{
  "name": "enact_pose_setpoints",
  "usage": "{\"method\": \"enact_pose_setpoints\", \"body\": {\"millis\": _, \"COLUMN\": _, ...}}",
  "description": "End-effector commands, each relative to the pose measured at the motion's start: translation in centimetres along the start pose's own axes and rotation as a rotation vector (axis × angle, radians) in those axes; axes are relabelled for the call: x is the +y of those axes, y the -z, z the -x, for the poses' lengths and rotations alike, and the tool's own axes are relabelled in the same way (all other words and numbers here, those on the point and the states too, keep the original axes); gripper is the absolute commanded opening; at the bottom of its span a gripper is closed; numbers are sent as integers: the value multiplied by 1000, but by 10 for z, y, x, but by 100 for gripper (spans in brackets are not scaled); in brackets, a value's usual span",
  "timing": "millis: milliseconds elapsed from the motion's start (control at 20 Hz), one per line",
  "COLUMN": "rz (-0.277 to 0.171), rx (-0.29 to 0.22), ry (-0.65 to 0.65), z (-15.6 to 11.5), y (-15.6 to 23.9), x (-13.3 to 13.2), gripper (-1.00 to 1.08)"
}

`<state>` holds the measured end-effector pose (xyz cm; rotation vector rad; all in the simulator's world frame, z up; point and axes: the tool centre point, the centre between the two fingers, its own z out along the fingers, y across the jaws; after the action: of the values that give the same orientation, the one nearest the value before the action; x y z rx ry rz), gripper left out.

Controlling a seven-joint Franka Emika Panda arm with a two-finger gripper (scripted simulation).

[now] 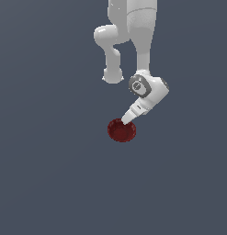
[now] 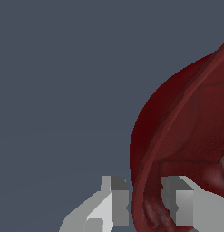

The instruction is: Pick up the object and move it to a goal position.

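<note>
The dark red bowl [image 1: 121, 131] lies on the flat grey ground [image 1: 50, 174], just below the arm. In the exterior view my gripper [image 1: 127, 121] comes down at a slant onto the bowl's far rim, on the exterior view's right. In the wrist view the bowl [image 2: 190, 118] fills one side of the picture. My gripper [image 2: 147, 204] straddles its ribbed rim: one finger [image 2: 117, 204] is outside the wall and the other finger [image 2: 180, 201] is inside the bowl. Both pads sit a little off the wall, so the gripper is still open around the rim.
The white arm [image 1: 142, 41] rises behind the bowl, with its elbow [image 1: 108, 39] bulging toward the exterior view's left. Plain grey ground lies all around the bowl. No goal marker or other object shows.
</note>
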<state>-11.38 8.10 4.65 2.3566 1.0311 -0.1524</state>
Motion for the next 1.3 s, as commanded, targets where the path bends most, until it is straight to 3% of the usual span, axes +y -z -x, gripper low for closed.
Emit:
{"method": "enact_pose_setpoints", "body": {"millis": 0, "rz": 0, "rx": 1, "ry": 1, "z": 0, "y": -1, "x": -1, "gripper": -100}}
{"method": "enact_pose_setpoints", "body": {"millis": 650, "rz": 0, "rx": 2, "ry": -1, "z": -5, "y": 3, "x": 3, "gripper": -100}}
{"method": "enact_pose_setpoints", "body": {"millis": 1250, "rz": -4, "rx": 3, "ry": 0, "z": -52, "y": 27, "x": 24, "gripper": -100}}
